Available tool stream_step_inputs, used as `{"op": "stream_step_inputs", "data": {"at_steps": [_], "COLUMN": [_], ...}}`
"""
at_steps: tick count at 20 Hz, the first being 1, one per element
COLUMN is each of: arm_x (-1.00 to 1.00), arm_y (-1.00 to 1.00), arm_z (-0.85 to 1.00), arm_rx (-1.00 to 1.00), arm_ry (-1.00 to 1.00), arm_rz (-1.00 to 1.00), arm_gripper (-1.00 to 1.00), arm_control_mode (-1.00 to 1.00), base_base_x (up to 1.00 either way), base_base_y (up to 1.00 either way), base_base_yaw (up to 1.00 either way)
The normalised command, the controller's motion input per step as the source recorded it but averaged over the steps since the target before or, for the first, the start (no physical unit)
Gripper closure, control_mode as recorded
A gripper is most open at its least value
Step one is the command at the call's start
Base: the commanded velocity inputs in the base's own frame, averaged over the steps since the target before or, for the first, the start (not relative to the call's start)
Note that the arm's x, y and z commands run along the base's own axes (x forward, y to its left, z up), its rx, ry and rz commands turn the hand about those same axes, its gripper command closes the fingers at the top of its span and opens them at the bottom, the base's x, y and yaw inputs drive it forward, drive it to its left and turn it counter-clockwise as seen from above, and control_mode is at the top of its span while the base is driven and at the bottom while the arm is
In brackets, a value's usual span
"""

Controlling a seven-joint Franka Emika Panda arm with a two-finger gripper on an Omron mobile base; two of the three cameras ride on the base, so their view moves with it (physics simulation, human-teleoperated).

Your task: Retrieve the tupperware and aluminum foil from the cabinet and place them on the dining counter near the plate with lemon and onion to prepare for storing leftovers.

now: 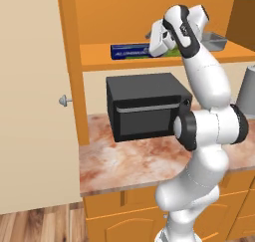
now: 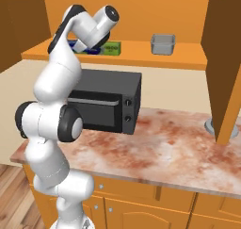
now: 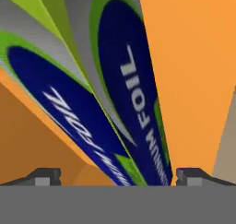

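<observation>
**Q:** Kitchen wall, read from left to right: what is shown?

**A:** At far left in the left base view, a pale door panel with a small grey knob (image 1: 63, 101). Next comes the open orange cabinet (image 1: 69, 61), its inner shelf (image 1: 99, 57) running rightward above a marbled reddish-brown desk (image 1: 129, 159). A black microwave oven (image 1: 147, 111) stands on that desk, below the shelf.

**Q:** Where is the aluminum foil?

**A:** The aluminum foil (image 1: 128, 51) lies flat on the shelf, long side facing outward, its blue length to the left and its green end (image 2: 112, 48) to the right. In the hand view the box (image 3: 129, 103) lies very close, running up from between the fingertips (image 3: 46, 176), with the white word "FOIL" legible.

**Q:** And the pincer?

**A:** The pincer (image 3: 117, 177) is at the shelf, over the right part of the box. Its jaws are spread wide, one tip at each side of the box's near end; no contact with the box can be made out.

**Q:** What lies further right?

**A:** The tupperware (image 2: 163, 43), a shallow grey open container, sits on the same shelf, well apart from the foil. A grey cylindrical canister (image 1: 247, 89) stands on the desk at the right edge of the left base view.
</observation>
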Motion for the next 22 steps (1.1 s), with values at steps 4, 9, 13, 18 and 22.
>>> {"op": "stream_step_inputs", "data": {"at_steps": [4, 9, 13, 18, 22], "arm_x": [0.44, 0.41, 0.19, 0.0, 0.0], "arm_y": [0.0, 0.0, 0.0, 0.0, 0.0], "arm_z": [-0.17, -0.11, -0.14, -0.34, -0.45], "arm_rx": [0.0, 0.0, 0.0, 0.0, 0.0], "arm_ry": [0.05, 0.03, 0.02, 0.03, 0.0], "arm_rz": [0.01, 0.03, 0.05, 0.04, 0.01], "arm_gripper": [-1.0, -1.0, -1.0, -1.0, -1.0], "arm_control_mode": [-1.0, -1.0, -1.0, -1.0, -1.0], "base_base_x": [0.0, 0.0, 0.0, 0.0, 0.0], "base_base_y": [0.0, 0.0, 0.0, 0.0, 0.0], "base_base_yaw": [0.0, 0.0, 0.0, 0.0, 0.0]}}
